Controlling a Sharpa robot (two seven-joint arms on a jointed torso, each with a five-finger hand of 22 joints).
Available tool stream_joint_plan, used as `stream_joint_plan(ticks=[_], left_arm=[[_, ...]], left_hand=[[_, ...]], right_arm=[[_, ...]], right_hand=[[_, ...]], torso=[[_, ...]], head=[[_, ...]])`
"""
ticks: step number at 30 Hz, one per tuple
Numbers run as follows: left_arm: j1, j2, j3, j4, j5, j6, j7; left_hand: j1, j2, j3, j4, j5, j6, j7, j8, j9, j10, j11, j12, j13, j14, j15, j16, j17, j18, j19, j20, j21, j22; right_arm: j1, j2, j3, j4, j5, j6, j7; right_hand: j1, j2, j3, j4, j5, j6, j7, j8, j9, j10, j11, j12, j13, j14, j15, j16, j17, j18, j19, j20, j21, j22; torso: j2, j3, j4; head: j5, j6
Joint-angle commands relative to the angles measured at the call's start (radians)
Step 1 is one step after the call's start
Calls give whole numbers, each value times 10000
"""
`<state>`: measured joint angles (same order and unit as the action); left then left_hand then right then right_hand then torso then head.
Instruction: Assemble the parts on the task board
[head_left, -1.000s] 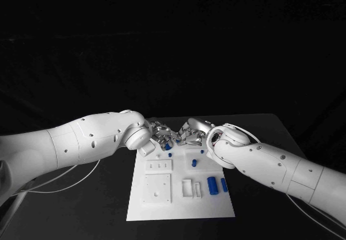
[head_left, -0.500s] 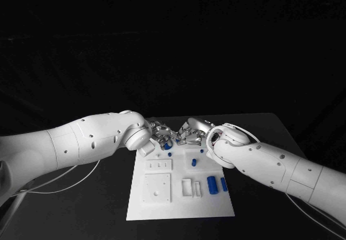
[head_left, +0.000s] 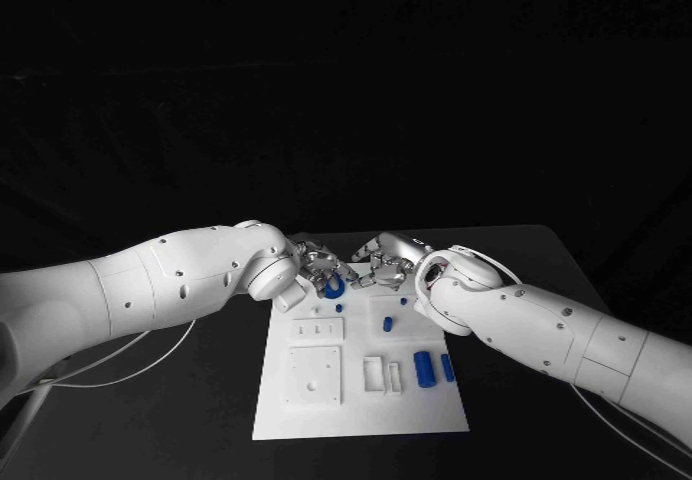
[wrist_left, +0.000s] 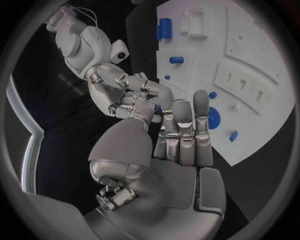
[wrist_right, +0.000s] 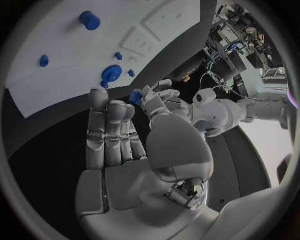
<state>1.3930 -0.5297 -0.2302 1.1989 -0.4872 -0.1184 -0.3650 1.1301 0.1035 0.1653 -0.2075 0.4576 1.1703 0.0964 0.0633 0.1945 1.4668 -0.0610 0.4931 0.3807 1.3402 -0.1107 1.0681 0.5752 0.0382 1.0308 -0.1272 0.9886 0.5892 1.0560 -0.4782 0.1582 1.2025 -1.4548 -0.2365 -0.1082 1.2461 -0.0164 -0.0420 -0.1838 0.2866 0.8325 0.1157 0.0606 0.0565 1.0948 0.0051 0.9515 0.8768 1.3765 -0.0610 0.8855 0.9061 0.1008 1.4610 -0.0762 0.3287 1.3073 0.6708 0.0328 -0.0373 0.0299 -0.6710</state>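
- Blue plastic by the look of it: a small blue part sits pinched at the fingertips of the left hand, as the right wrist view shows; judged light and rigid, and smooth enough to slip or twist in a fingertip pinch.
- Just on the robot's side of both hands, on the far end of the white task board, stands a blue round knob-like part, touching the board; it lies right beside the fingertips of the left hand.
- The right hand hovers close against the left, fingers fairly straight and close together with nothing seen in them; whether they touch the small part I cannot tell.
- Handling judgement: the small part is best held by its sides, leaving its end free to seat; the knob is best taken round its rim.
- Nearer the robot than the hands, a blue cylinder lies on the board, well apart from both.
- Risk, as I judge it: dropping a piece this small between crowded fingers.
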Motion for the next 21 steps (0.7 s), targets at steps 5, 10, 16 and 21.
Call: stream_joint_plan(ticks=[5,10,16,21], left_arm=[[-3,-76,4,-41,-293,12,-166],[-3,-179,-1,-74,-311,116,-257],[-3,-314,-29,-42,-386,211,-410],[-6,-426,-72,12,-542,304,-525]], left_hand=[[-102,-60,107,-3,64,2019,-1123,26,1886,465,-85,77,0,71,-3,25,61,-108,-28,-34,66,24],[-124,-74,109,-5,71,2039,-1131,30,1902,471,-91,103,1,91,-4,27,87,-109,-26,-34,74,25],[-261,-18,87,100,-27,2177,-1181,31,1958,477,-122,318,60,195,-22,65,169,-114,26,-49,123,34],[-416,89,38,229,-210,2351,-1243,32,2019,483,-165,569,119,356,-64,92,251,-118,131,-87,190,45]], right_arm=[[-43,-274,2,124,156,-444,540],[-98,-703,3,319,255,-596,726],[-120,-1205,51,394,924,-976,1121],[-123,-1554,275,332,1799,-1207,1449]], right_hand=[[211,-123,-172,277,-10,-529,6,-67,-25,-127,-6,246,-350,-105,4,98,-113,39,41,-19,-318,126],[217,-46,-174,239,-10,-275,32,-65,-19,-132,42,298,-420,-98,36,108,-142,66,77,8,-379,181],[151,84,-164,185,296,209,73,-39,1,-113,98,337,-485,-82,65,120,-164,98,127,34,-379,232],[74,190,-155,114,479,334,99,-41,3,-98,115,347,-560,-47,74,133,-186,136,194,47,-405,250]], torso=[[5,-7,27],[-3,-1,3],[-10,-3,-6],[-12,1,-2]], head=[[33,-13],[97,-43],[138,-71],[160,-102]])
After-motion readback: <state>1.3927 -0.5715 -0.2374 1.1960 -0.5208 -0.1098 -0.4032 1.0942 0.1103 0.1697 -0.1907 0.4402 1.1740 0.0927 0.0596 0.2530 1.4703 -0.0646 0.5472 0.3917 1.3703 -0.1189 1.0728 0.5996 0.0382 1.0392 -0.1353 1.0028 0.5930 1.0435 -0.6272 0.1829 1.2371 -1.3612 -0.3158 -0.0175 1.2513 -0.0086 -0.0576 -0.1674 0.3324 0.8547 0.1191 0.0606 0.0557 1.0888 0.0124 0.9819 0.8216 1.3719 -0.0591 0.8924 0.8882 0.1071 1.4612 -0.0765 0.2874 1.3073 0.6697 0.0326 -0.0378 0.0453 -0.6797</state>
